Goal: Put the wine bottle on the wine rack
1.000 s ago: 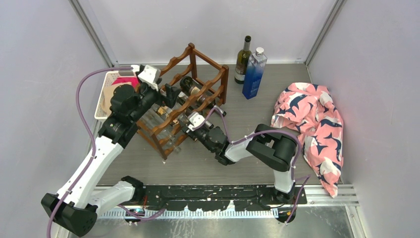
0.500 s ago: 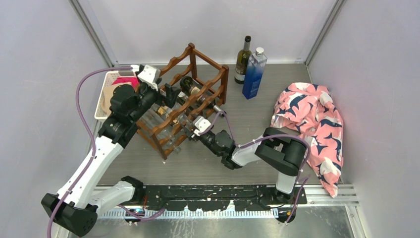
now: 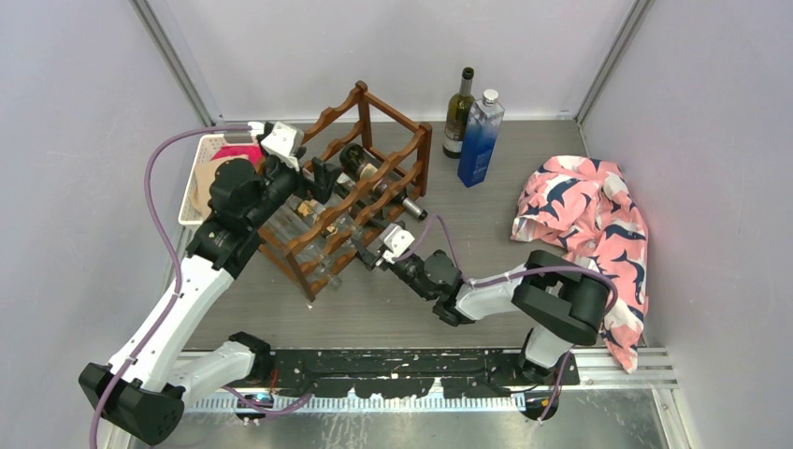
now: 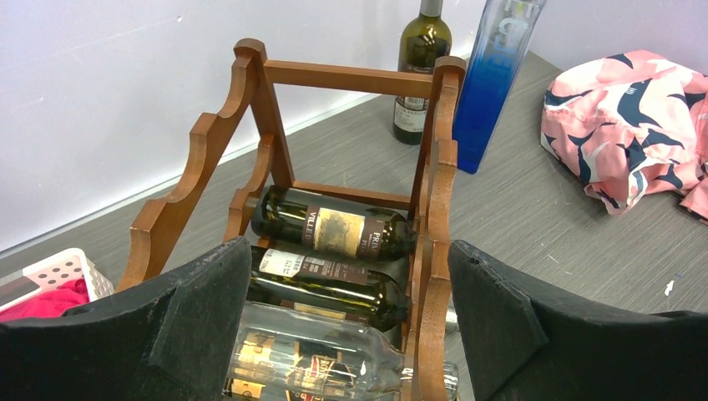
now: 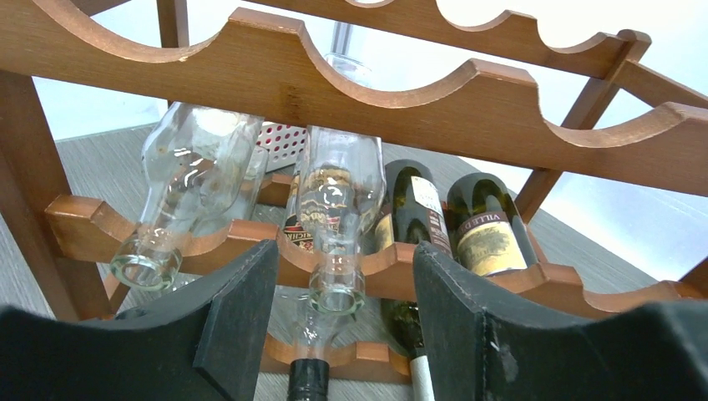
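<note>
From above, your left gripper (image 3: 320,178) is open wide at the left end of the rack (image 3: 360,103). Your right gripper (image 3: 372,257) is open too, just beside the rack's near side, and holds nothing. A dark wine bottle (image 3: 404,206) lies in the rack.

In the left wrist view, one dark bottle's label (image 4: 338,231) starts with "VILLE".

In the right wrist view, a clear bottle (image 5: 334,209) lies in the rack past your open fingers (image 5: 234,317).
</note>
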### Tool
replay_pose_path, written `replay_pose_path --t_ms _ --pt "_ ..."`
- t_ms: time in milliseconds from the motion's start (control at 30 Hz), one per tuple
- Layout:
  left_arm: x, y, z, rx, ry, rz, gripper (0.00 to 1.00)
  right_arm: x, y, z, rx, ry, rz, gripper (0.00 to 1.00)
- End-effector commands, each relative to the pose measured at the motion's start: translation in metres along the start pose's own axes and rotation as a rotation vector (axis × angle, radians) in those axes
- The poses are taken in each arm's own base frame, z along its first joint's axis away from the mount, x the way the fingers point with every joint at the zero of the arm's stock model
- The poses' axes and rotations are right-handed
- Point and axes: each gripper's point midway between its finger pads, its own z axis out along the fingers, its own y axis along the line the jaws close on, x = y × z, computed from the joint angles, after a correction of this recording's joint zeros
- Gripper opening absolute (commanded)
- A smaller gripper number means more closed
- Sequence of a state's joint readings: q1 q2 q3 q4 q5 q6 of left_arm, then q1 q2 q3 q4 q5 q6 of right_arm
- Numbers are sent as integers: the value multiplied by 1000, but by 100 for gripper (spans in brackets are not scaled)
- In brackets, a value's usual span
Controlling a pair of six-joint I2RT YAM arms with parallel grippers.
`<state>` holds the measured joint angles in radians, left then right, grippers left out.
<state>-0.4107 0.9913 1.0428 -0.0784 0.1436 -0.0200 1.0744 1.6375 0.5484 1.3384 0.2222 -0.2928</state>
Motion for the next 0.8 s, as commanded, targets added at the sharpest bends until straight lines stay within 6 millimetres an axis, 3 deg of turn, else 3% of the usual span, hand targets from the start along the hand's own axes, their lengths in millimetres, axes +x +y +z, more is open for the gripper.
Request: replay_pose_path --t_ms 0,433,767 --pt "-20 0 0 4 -74 4 86 -28 -10 -7 26 -63 -2 66" --pt "-19 0 1 4 -70 5 86 -42 -34 -42 82 -70 -60 67" --pt "-18 0 1 6 -67 8 86 -47 -69 -74 222 -51 -132 89"
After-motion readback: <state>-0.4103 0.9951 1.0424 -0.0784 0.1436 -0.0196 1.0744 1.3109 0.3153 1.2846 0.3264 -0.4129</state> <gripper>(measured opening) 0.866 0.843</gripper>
